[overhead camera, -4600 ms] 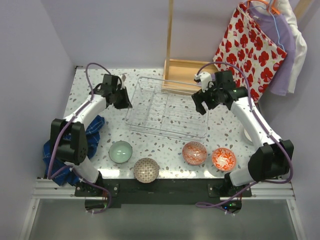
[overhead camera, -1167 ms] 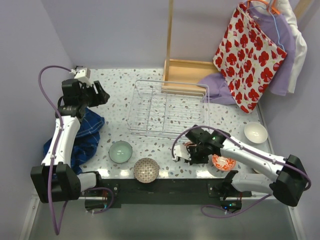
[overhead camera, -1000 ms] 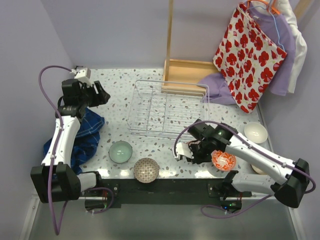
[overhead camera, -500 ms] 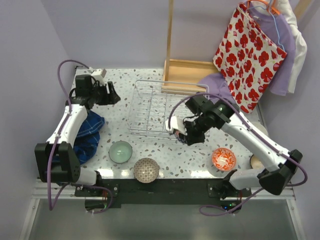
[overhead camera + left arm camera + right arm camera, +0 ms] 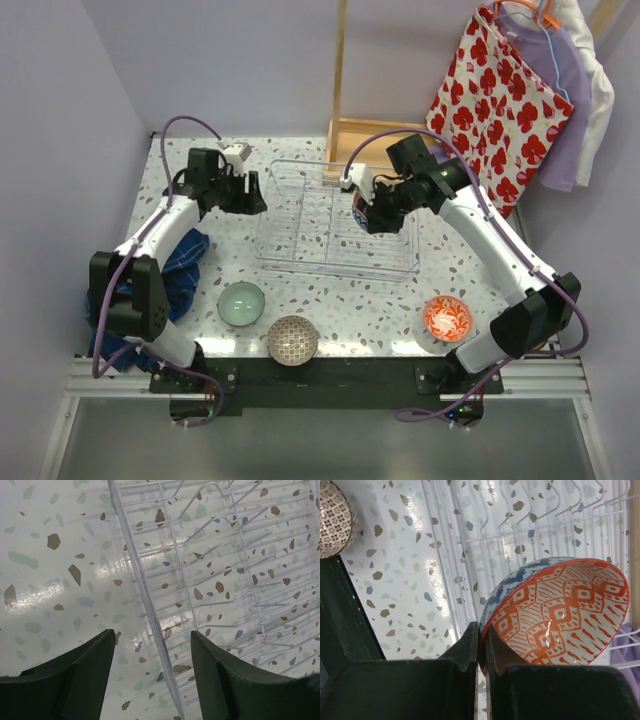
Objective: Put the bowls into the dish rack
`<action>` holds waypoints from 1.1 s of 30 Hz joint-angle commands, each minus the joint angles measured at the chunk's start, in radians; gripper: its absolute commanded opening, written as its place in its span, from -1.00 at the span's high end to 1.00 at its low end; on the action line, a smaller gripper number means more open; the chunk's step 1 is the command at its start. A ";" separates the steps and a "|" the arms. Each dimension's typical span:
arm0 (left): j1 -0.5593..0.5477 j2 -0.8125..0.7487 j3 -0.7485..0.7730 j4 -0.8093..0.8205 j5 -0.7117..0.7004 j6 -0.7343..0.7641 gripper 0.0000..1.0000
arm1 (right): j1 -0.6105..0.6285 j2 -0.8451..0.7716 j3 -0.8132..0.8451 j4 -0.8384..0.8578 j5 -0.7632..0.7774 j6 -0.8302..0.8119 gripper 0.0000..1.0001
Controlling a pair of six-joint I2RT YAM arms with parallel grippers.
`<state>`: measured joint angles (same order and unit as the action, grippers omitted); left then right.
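Note:
My right gripper [image 5: 482,630] is shut on the rim of a red/orange patterned bowl [image 5: 560,615], which hangs tilted above the clear dish rack [image 5: 520,525]. In the top view that bowl [image 5: 360,208] is over the rack's [image 5: 330,268] far middle. My left gripper [image 5: 152,645] is open, with the rack's left side rail [image 5: 150,615] running between its fingers [image 5: 75,675]. It sits low at the rack's left edge [image 5: 250,195]. On the near table stand a pale green bowl [image 5: 241,303], a brown net-patterned bowl [image 5: 292,340] and a second red/orange bowl [image 5: 447,318].
A shallow wooden box [image 5: 370,150] with an upright post stands just behind the rack. A blue cloth [image 5: 175,265] lies at the table's left edge. A red-flowered bag [image 5: 500,100] and clothes hang at the back right.
My right arm has carried the red/orange bowl from the near table edge up and over the rack. My left arm has swung from the far left corner to the rack's left side.

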<state>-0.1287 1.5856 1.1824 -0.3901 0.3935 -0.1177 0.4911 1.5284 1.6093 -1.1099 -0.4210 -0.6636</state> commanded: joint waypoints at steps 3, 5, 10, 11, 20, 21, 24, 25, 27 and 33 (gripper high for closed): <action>-0.043 0.040 0.045 0.000 -0.027 0.030 -0.31 | -0.025 -0.051 -0.023 0.137 0.051 0.087 1.00; -0.045 0.057 0.049 -0.009 -0.047 0.030 -0.26 | -0.029 -0.051 -0.029 0.151 0.059 0.094 1.00; -0.045 0.070 0.063 -0.021 -0.058 0.016 0.22 | -0.034 -0.048 -0.022 0.165 0.082 0.101 1.00; -0.045 0.073 0.065 -0.023 -0.058 0.013 0.30 | -0.036 -0.050 -0.022 0.166 0.087 0.099 1.00; -0.035 0.082 0.143 -0.056 -0.180 0.043 1.00 | -0.037 -0.050 -0.026 0.182 0.105 0.104 1.00; -0.032 0.086 0.149 -0.059 -0.186 0.046 1.00 | -0.037 -0.050 -0.026 0.182 0.106 0.102 1.00; -0.016 0.154 0.219 -0.111 -0.199 0.061 1.00 | -0.037 -0.053 -0.028 0.182 0.110 0.104 1.00; -0.009 0.174 0.242 -0.143 -0.197 0.065 1.00 | -0.036 -0.056 -0.032 0.183 0.113 0.104 1.00; 0.009 0.224 0.302 -0.161 -0.191 0.075 1.00 | -0.037 -0.063 -0.041 0.188 0.117 0.102 1.00; 0.049 0.315 0.407 -0.098 -0.211 0.113 1.00 | -0.037 -0.083 -0.069 0.182 0.088 0.114 1.00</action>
<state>-0.1261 1.8465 1.4872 -0.5468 0.2169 -0.0292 0.4576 1.5005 1.5387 -0.9726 -0.3233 -0.5667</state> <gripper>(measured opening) 0.029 0.035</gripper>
